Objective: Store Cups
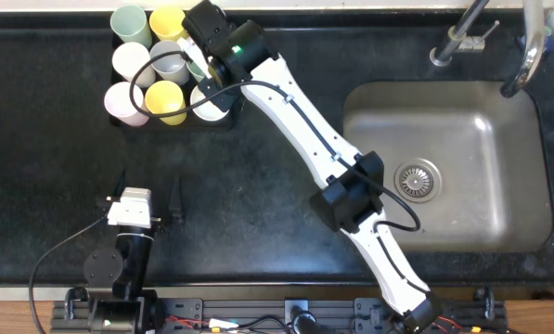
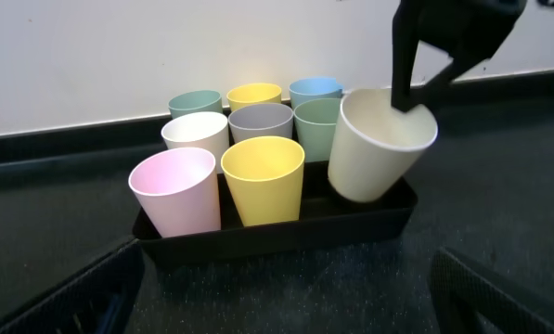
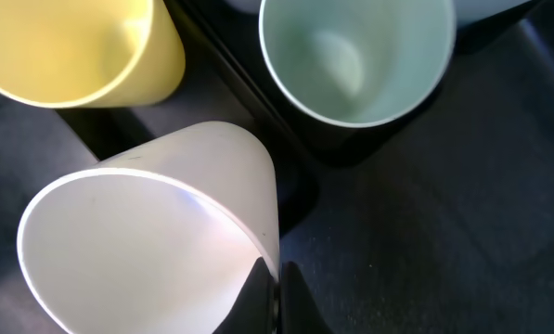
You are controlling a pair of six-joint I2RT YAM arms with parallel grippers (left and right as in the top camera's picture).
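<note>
A: What has the right hand (image 2: 418, 91) got?

B: It pinches the rim of a cream cup (image 2: 379, 148), one finger inside and one outside. The cup hangs tilted beneath it, base at the corner of the black tray (image 2: 286, 237) (whether it rests on the bottom I cannot tell).

A: And inside the tray?

B: Eight cups, upright. Just beside the hand are the front yellow cup (image 2: 263, 176) and a pale green cup (image 2: 318, 121), both with bare insides. Farther from it are a pink cup (image 2: 174, 190), a white cup (image 2: 195, 134) and a grey cup (image 2: 261, 125), with three more behind.

A: The left hand (image 1: 150, 178)?

B: Fingers spread wide, gripping nothing, low over the desk (image 1: 35, 167), well apart from the tray
</note>
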